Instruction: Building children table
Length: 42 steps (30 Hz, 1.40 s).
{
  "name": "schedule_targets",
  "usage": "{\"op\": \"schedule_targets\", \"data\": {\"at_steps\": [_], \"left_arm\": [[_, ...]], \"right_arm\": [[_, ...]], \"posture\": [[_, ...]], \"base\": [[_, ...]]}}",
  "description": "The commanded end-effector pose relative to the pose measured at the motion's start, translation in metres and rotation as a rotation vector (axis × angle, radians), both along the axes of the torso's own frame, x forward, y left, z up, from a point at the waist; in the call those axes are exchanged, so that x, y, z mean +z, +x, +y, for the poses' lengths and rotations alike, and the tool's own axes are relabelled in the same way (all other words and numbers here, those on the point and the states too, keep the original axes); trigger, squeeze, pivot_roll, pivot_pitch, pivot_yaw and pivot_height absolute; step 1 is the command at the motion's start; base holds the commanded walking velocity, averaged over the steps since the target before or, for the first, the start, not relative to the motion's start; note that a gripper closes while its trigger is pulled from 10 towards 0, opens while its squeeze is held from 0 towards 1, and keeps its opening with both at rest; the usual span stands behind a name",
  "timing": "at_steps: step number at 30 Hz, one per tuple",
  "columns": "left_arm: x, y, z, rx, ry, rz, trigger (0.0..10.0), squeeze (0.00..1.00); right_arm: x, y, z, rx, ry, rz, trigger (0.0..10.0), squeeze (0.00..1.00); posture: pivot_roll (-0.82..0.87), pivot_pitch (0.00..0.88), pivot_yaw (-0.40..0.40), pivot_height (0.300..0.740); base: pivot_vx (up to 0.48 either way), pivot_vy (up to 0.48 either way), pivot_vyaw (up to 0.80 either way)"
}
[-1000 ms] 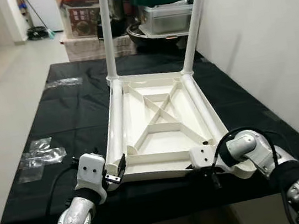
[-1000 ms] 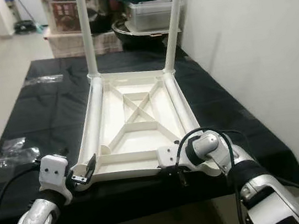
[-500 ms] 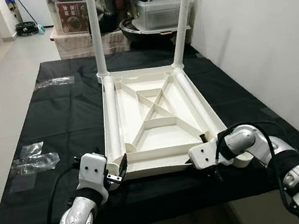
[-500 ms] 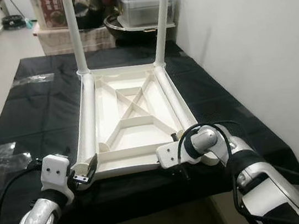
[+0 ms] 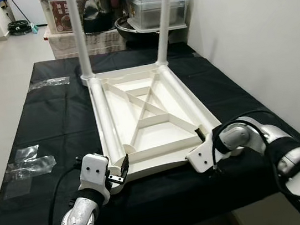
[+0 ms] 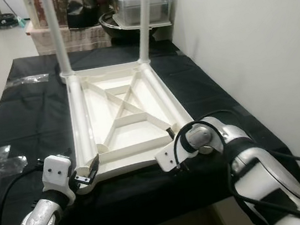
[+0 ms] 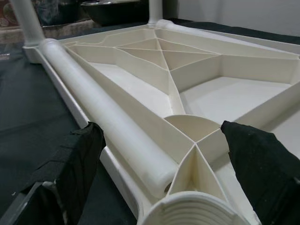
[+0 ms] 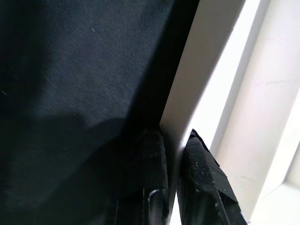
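While inverted, one white tabletop [image 5: 138, 111], two upright legs [image 5: 78, 33], two grippers [image 5: 119, 173].

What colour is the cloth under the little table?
Black. The cloth shows best in the left eye view, spread under the white table.
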State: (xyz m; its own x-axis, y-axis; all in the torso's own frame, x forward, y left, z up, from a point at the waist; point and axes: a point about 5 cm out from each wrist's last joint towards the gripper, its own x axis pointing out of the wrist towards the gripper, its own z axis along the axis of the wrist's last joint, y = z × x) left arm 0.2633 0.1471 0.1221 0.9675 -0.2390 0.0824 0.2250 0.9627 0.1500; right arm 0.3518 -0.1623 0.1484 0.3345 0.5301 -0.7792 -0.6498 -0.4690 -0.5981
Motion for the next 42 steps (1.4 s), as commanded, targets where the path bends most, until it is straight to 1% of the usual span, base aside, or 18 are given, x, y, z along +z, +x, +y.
{"op": "schedule_targets", "data": {"at_steps": [1,4,6,9,10,11,12,14,22,25,28,30,36,37,38,40,41,42], "left_arm": [[-0.004,-0.001,-0.002,-0.002,-0.001,0.012,10.0,0.00],[-0.004,-0.001,-0.002,0.000,-0.001,0.013,10.0,0.00],[-0.004,-0.001,-0.002,0.001,-0.002,0.014,10.0,0.00],[-0.005,-0.002,-0.002,-0.001,-0.002,0.015,10.0,0.00],[-0.005,-0.001,-0.003,-0.003,-0.003,0.015,10.0,0.00],[-0.005,-0.001,-0.003,-0.003,-0.003,0.015,10.0,0.00],[-0.005,-0.001,-0.003,-0.004,-0.003,0.015,10.0,0.00],[-0.004,-0.001,-0.003,-0.005,-0.003,0.014,10.0,0.00],[-0.005,-0.001,-0.004,-0.008,-0.005,0.015,10.0,0.00],[-0.005,0.000,-0.004,-0.011,-0.003,0.015,10.0,0.00],[-0.004,0.000,-0.004,-0.012,-0.003,0.012,10.0,0.00],[-0.002,0.001,-0.003,-0.008,-0.007,0.003,10.0,0.00],[-0.001,0.001,0.004,0.026,-0.001,-0.007,10.0,0.00],[0.000,0.000,0.008,0.046,0.005,-0.009,10.0,0.00],[0.000,0.000,0.018,0.093,0.011,-0.010,10.0,0.00],[0.000,0.000,0.022,0.112,0.015,-0.009,10.0,0.00],[0.000,0.000,0.024,0.119,0.020,-0.008,10.0,0.00],[-0.001,0.000,0.025,0.123,0.023,-0.008,10.0,0.00]], "right_arm": [[0.042,0.011,0.026,0.107,0.160,-0.229,0.0,0.00],[0.043,0.013,0.028,0.108,0.168,-0.252,0.0,0.00],[0.043,0.019,0.028,0.076,0.152,-0.341,10.0,0.00],[0.042,0.023,0.024,0.017,0.158,-0.334,10.0,0.00],[0.044,0.024,0.022,-0.024,0.194,-0.319,10.0,0.13],[0.044,0.024,0.022,-0.024,0.194,-0.319,10.0,0.13],[0.046,0.026,0.020,-0.069,0.225,-0.302,10.0,0.95],[0.048,0.030,0.013,-0.169,0.286,-0.269,10.0,1.00],[0.030,0.022,0.001,-0.259,0.385,-0.085,10.0,1.00],[0.037,0.024,0.008,-0.320,0.595,-0.012,10.0,1.00],[0.043,0.027,0.010,-0.351,0.677,0.000,10.0,1.00],[0.052,0.034,0.013,-0.439,0.846,-0.004,10.0,1.00],[0.037,0.037,0.018,-0.583,0.948,-0.082,10.0,1.00],[0.032,0.036,0.022,-0.588,0.951,-0.076,10.0,0.86],[0.023,0.033,0.029,-0.595,0.948,-0.048,10.0,0.40],[0.020,0.032,0.032,-0.596,0.946,-0.037,10.0,0.40],[0.019,0.032,0.033,-0.605,0.953,-0.024,10.0,0.00],[0.018,0.032,0.033,-0.613,0.958,-0.014,10.0,0.00]], "posture": [[0.06,0.000,-0.115,0.740],[0.06,0.000,-0.115,0.740],[0.06,0.000,-0.113,0.740],[0.05,0.000,-0.111,0.740],[0.05,0.000,-0.111,0.740],[0.05,0.000,-0.111,0.740],[0.05,0.000,-0.111,0.740],[0.05,0.000,-0.110,0.740],[0.04,0.000,-0.103,0.740],[0.04,0.000,-0.101,0.740],[0.04,0.000,-0.101,0.740],[0.04,0.000,-0.104,0.740],[0.06,0.000,-0.103,0.740],[0.06,0.000,-0.102,0.740],[0.06,0.000,-0.100,0.740],[0.07,0.000,-0.102,0.740],[0.07,0.000,-0.104,0.740],[0.07,0.000,-0.104,0.740]], "base": [[0.000,0.000,0.00],[0.000,0.000,0.00],[0.000,0.000,0.00],[0.000,0.000,0.00],[0.000,0.000,0.00],[0.000,0.000,0.00],[0.000,0.000,0.00],[0.000,0.000,0.00],[0.000,0.000,0.00],[0.000,0.000,0.00],[0.000,0.000,0.00],[0.000,0.000,0.00],[0.000,0.000,0.00],[0.000,0.000,0.00],[0.000,0.000,0.00],[0.000,0.000,0.00],[0.000,0.000,0.00],[0.000,0.000,0.00]]}}
